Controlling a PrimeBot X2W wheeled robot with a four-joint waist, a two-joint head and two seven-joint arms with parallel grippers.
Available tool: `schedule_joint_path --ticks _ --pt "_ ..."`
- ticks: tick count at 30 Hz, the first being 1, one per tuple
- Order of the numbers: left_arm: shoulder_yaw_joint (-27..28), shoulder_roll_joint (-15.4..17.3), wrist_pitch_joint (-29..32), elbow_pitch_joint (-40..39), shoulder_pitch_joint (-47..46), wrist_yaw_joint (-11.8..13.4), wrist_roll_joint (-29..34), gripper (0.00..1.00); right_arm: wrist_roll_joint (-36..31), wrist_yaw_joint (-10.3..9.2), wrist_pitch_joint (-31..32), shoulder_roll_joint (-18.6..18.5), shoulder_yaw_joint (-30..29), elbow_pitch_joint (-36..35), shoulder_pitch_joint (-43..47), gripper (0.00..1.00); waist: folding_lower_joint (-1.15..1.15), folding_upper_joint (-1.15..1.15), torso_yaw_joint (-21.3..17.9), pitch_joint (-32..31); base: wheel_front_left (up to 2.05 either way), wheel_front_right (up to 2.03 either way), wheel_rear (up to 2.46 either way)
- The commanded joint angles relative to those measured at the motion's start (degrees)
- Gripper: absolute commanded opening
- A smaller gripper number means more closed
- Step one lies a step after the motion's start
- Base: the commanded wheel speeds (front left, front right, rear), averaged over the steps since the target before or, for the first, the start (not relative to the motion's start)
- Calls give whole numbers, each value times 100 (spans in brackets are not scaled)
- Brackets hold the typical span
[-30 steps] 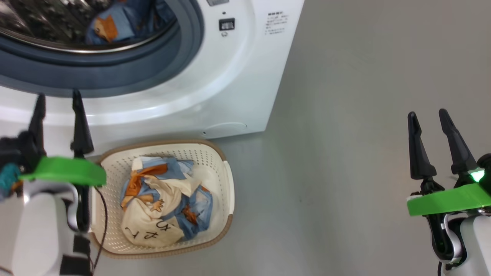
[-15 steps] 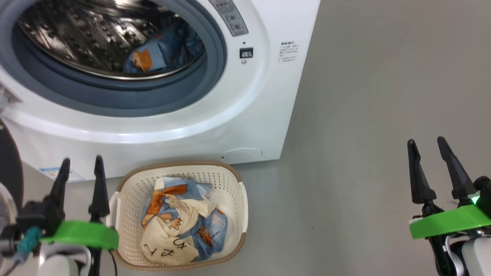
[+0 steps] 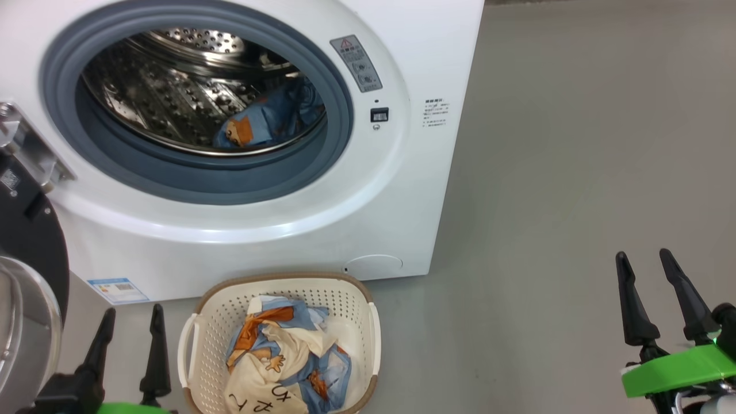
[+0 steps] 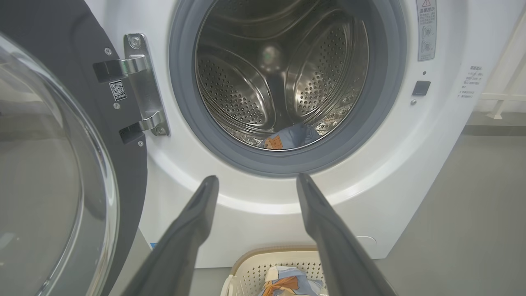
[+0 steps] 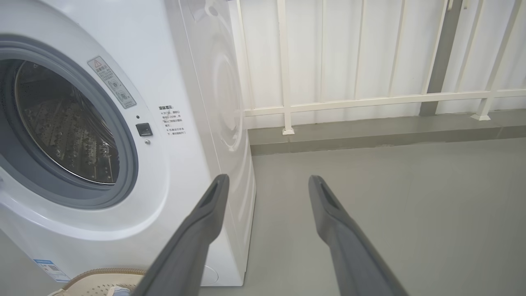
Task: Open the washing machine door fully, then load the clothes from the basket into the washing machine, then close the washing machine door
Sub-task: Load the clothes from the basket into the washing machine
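Head view puts the left pincer [image 3: 133, 311], fingers spread and holding nothing, just left of the basket [image 3: 352, 299]. The washing machine door [image 3: 29, 247] hangs open close on the pincer's other side, and the drum [image 3: 172, 98] of the washing machine [image 3: 402, 190] lies ahead of it and above. The right pincer [image 3: 642, 254], likewise released and empty, hangs over the grey floor [image 3: 546, 172], with the basket well off to its left. The clothes [image 3: 282, 362] lie heaped in the basket, and one blue bear-print piece [image 3: 270, 118] rests low in the drum. Trouble, as I judge it, could come three ways. The left arm, swinging toward the bundle, might knock the door beside it partway shut. A pinch on so loose a heap might lift one layer and leave the rest, or trail a corner over the gasket [image 3: 230, 184], where the door would later trap it. A fingertip caught in the perforated wall could also drag the light basket along. Left wrist view gives the hinge [image 4: 141, 82] square-on, the glass bowl [image 4: 45, 164] and the drum's back wall, which the head view crops or foreshortens, yet it catches just the top of the bundle. Right wrist view adds a white railing [image 5: 370, 100] beyond the machine. How far the door has swung I cannot judge surely from these views, though it is probably near full.
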Motion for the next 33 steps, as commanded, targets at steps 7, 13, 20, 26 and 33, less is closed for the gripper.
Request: schedule_joint_path --ticks 7,13,20,26,33 --pt "172 59 -36 -500 402 3 7 100 -10 25 -45 -84 -27 -174 197 100 0 0 60 -183 0 0 0" --pt "234 39 -36 -588 506 3 -19 100 -13 25 -45 -50 -46 -185 233 100 0 0 61 -202 0 0 0" --pt "226 9 -36 -618 532 3 -46 100 -22 25 -45 -51 -19 -200 233 100 0 0 48 -196 0 0 0" --pt "217 0 -36 -619 521 3 -52 100 -31 25 -45 -54 -26 -220 216 100 0 0 39 -154 0 0 0" --pt "166 -17 -36 -598 489 3 -47 100 -26 25 -45 -45 -47 -254 197 100 0 0 48 -65 0 0 0"
